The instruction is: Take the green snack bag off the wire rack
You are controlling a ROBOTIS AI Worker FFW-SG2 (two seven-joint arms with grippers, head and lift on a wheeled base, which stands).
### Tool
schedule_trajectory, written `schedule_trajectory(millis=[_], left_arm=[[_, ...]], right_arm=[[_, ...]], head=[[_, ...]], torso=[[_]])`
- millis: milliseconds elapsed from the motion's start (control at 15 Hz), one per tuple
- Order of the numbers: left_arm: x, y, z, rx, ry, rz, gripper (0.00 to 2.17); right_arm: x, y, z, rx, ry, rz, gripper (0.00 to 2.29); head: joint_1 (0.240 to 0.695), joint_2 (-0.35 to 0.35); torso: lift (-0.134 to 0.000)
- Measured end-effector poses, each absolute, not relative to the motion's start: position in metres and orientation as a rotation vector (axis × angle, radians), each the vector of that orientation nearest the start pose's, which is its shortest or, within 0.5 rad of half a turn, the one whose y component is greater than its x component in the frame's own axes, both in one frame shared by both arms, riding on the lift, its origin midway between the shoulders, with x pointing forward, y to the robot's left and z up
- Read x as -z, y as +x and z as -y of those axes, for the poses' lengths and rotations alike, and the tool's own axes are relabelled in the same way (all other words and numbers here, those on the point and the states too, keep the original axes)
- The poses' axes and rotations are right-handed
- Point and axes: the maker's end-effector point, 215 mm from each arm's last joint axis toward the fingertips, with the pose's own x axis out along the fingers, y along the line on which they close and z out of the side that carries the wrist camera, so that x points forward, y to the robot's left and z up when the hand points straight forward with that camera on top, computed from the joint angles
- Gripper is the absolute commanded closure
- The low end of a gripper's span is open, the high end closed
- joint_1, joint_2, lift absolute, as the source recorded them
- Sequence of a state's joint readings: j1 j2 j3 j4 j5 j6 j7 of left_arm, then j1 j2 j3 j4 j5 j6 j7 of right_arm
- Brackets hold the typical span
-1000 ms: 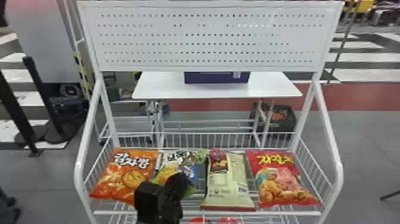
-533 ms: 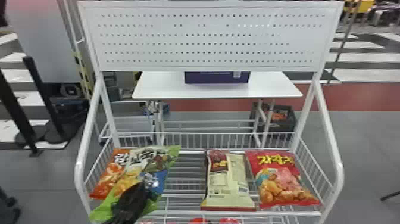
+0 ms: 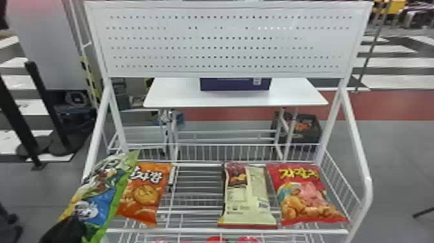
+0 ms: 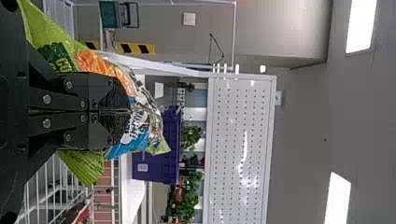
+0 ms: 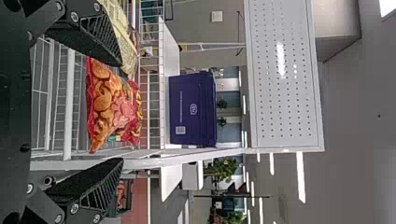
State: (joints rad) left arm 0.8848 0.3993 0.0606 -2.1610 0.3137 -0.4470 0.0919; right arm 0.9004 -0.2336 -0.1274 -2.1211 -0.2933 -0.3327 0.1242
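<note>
"Green snack bag [image 3: 106, 194], lower left of the head view: which step?"

"Removal, apparently near completion: left gripper [image 4: 128, 111] clamped on it; right gripper [image 5: 121, 112], fingers apart. Next move: draw it clear of the wire rack [image 3: 226, 231]."

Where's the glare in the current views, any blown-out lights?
Left wrist view: white streaks on the perforated panel, two ceiling lights blown out; right wrist view: bright streak on the panel, more blown-out lights; head view: only a few bright holes in the panel's upper part.
</note>
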Motion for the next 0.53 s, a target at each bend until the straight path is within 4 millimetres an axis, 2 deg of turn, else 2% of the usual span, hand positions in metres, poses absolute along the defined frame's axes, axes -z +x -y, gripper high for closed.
schedule_trajectory(millis=[267,533], left_arm=[[0.280,0.321,-0.310,0.061,0.001,0.131,1.79],[0.277,0.308,-0.315,0.062,0.007,0.139,1.79]], right_arm=[[0.335,0.324,0.287,-0.123,0.025,-0.006,0.17],[0.335,0.324,0.285,-0.125,0.028,-0.005,0.17]], head=[[0.499,0.000],[0.499,0.000]], torso=[[0.000],[0.000]])
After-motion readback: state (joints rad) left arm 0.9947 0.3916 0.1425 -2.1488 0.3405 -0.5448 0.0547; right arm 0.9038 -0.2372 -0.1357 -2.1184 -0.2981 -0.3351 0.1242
